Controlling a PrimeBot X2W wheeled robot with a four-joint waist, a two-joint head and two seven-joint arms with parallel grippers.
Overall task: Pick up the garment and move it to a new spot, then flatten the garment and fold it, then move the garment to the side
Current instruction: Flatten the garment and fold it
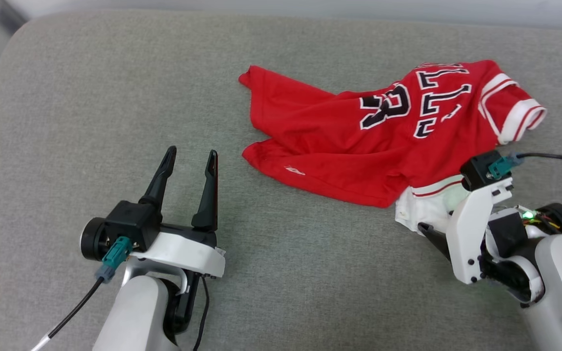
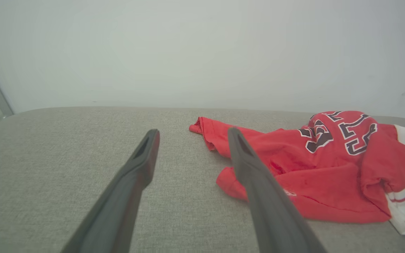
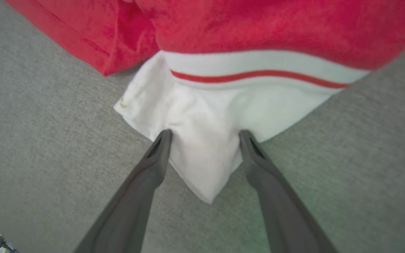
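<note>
The left gripper [image 1: 191,152] points forward, jaws spread, clear of the red jersey [image 1: 330,141]; the right gripper [image 3: 204,135] angles downward, jaws spread astride its white sleeve [image 3: 206,105].

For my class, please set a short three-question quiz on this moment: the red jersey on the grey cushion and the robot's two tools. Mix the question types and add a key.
1. True or false: the right tool stands open, with the white cloth of the garment between its fingertips.
2. The left tool is: A) shut on the garment; B) open and apart from the garment; C) pressing the garment flat.
3. Fill in: the lettering on the garment is ____ with a white outline.

Key: 1 true; 2 B; 3 black.
</note>
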